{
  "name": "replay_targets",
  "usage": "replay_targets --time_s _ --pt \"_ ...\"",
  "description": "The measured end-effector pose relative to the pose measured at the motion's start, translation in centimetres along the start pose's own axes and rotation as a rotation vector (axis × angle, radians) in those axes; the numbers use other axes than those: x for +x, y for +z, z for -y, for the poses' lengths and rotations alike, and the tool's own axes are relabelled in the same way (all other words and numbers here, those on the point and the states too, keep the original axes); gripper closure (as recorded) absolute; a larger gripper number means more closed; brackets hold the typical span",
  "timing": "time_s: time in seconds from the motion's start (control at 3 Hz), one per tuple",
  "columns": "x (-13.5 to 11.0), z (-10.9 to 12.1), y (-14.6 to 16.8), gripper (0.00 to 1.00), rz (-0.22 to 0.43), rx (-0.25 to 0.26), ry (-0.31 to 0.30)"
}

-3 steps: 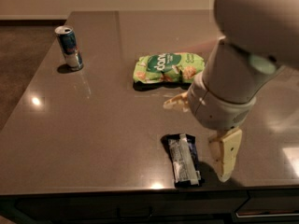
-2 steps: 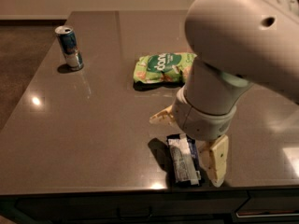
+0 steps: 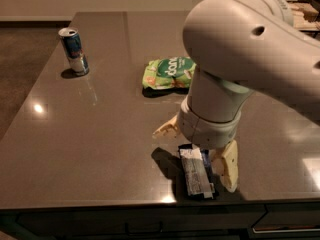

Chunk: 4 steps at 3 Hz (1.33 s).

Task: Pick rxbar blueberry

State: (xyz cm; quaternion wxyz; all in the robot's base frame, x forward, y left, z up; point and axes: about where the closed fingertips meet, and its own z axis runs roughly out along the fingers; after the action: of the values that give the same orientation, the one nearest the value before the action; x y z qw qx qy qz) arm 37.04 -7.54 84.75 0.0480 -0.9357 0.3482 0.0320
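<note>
Gripper (image 3: pixel 195 159) is low over the front of the table (image 3: pixel 100 134), jaws spread wide and gripping nothing. Its bulky wrist hangs directly above the near end of the work area.

The rxbar blueberry (image 3: pixel 197 175) lies flat, long axis running toward you, very close to the front edge. Its far end is visible just below the wrist's lower edge.

One finger (image 3: pixel 227 166) sits just beside the bar's right long side. The other finger (image 3: pixel 166 130) is out to the left and further back, apart from the wrapper. You cannot tell whether either tip touches the tabletop.

Risks, as judged from here:
- The fingers look unevenly placed about the bar. If you close now, the right one probably meets it first and shoves or spins it rather than pinching it.
- The bar is thin on a glossy hard top. Tips held too high would likely ride over the wrapper and come up empty.
- A push toward the front could slide it off the edge.
- The crimped wrapper may slip if only its fringe is caught.

The green snack bag (image 3: pixel 167 73) and the can (image 3: pixel 74 50) sit well apart from the bar and are unlikely to interfere.
</note>
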Motion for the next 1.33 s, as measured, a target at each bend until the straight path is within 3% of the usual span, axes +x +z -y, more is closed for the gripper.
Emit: replay_targets --time_s 0.67,1.0,1.33 --pt "0.8 -0.4 1.6 0.00 -0.015 -0.049 -0.068" --pt "1.0 -0.5 2.0 0.13 -0.014 -0.066 -0.070" --pt "0.9 -0.2 1.4 0.37 0.009 -0.063 -0.062"
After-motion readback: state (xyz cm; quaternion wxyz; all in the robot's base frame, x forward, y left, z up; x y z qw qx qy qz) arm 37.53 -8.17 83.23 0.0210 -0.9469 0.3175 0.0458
